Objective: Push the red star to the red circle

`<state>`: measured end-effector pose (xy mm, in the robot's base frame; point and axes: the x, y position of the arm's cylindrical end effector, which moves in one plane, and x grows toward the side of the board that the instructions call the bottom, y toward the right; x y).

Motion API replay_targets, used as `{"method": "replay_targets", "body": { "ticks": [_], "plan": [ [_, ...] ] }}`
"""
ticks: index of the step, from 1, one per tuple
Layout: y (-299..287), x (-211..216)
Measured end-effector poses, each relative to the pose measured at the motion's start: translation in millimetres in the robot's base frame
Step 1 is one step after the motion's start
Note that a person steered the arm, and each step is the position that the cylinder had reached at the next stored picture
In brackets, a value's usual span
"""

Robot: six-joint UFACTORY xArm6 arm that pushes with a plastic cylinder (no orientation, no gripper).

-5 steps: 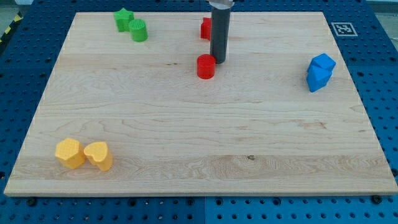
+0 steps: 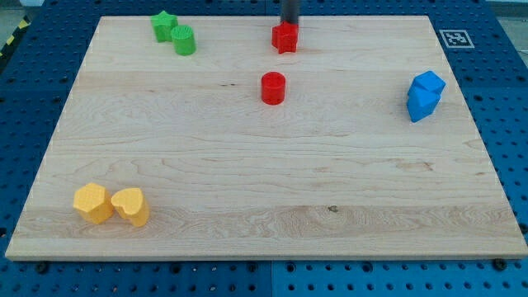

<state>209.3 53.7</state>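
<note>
The red star (image 2: 285,37) sits near the view's top, a little right of centre. The red circle (image 2: 273,87) stands below it, apart from it by a gap about one block wide. My tip (image 2: 289,24) is at the view's top edge, just above the red star, right at its upper edge; contact cannot be made out.
A green star (image 2: 164,25) and a green cylinder (image 2: 183,40) touch at the top left. Two blue blocks (image 2: 425,95) sit together at the right. A yellow hexagon (image 2: 92,203) and a yellow heart (image 2: 131,206) sit at the bottom left. The board's far edge (image 2: 264,16) is close behind the tip.
My tip has moved from beside the red circle toward the view's top, past the red star, which now shows in full. The red star has shifted slightly to the right; no other block has visibly moved.
</note>
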Motion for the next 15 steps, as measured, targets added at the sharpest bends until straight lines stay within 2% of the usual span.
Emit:
{"method": "replay_targets", "body": {
  "ticks": [2, 5, 6, 8, 10, 11, 13, 15],
  "plan": [
    [-25, 3],
    [-29, 49],
    [-26, 51],
    [43, 35],
    [46, 54],
    [36, 69],
    [-15, 69],
    [-20, 67]
  ]
}}
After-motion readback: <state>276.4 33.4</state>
